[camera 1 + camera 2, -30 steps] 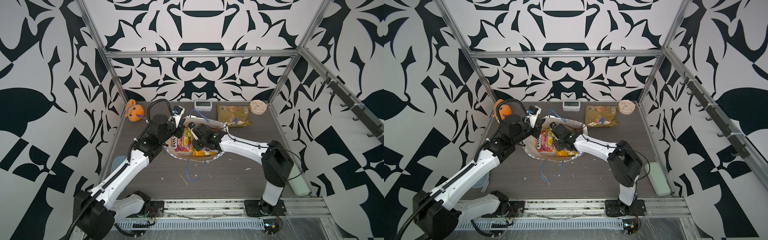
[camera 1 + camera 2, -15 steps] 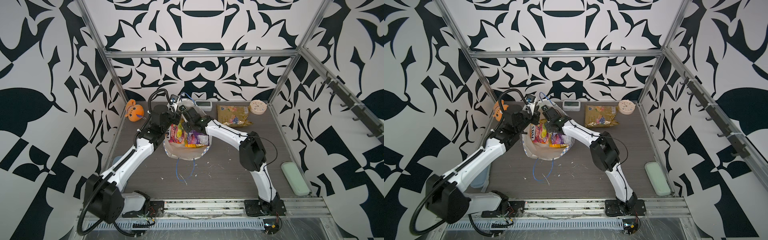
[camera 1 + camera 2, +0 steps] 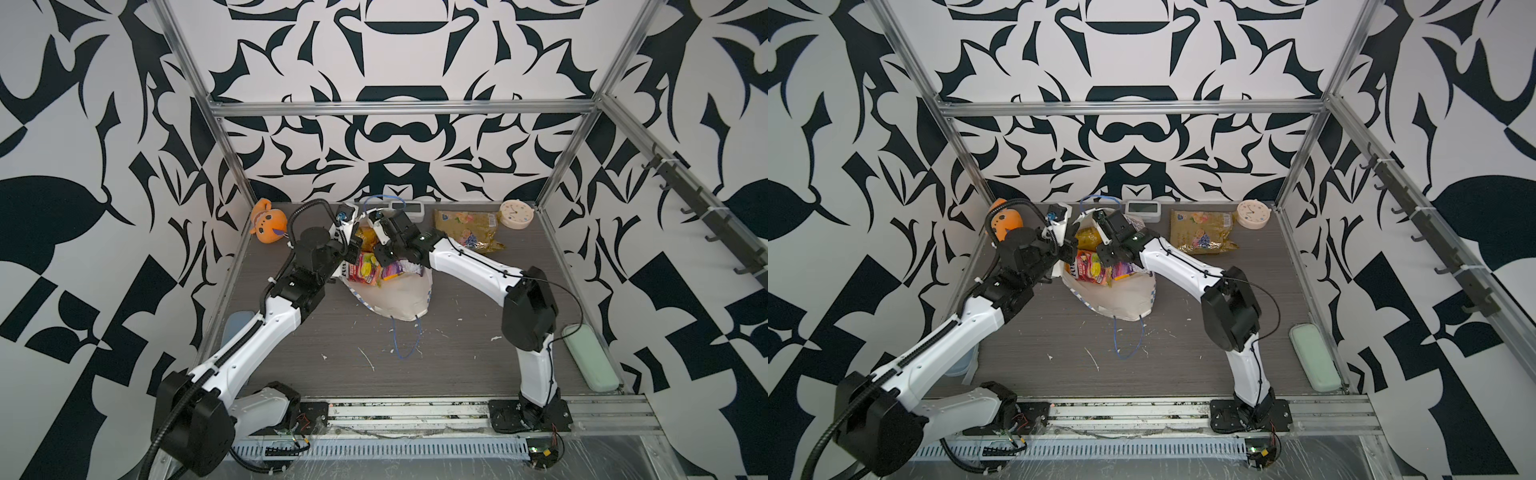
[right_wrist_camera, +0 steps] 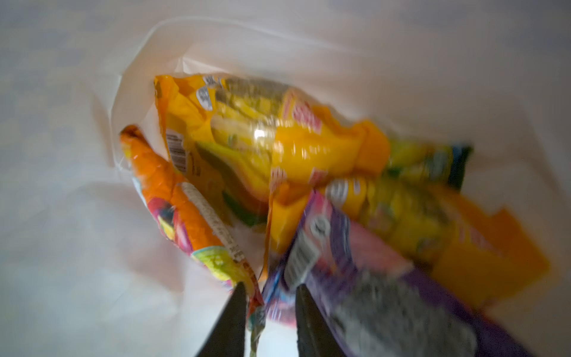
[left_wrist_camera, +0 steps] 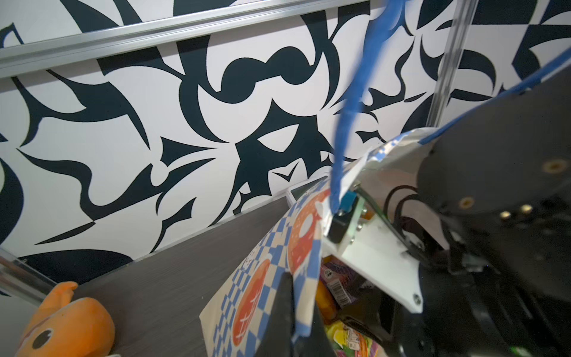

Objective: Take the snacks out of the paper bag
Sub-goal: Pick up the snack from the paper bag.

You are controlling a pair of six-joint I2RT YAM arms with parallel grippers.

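The white paper bag leans at mid-table, and its mouth is lifted toward the back. My left gripper is shut on the bag's checkered rim. My right gripper reaches inside the bag. Its jaws stand apart around the edges of a red-pink packet and a purple packet. Deeper in lie two orange-yellow packets and a green one. The gold packet lies on the table at the back right.
An orange plush toy sits in the back left corner. A cream clock stands back right, and a small white display is at the back wall. One blue cord handle trails forward. A pale green pad lies along the right edge.
Both grippers and the bag's mouth have shifted toward the back wall, tipping the bag. My right gripper's jaws have parted inside it. The left grip on the rim holds.
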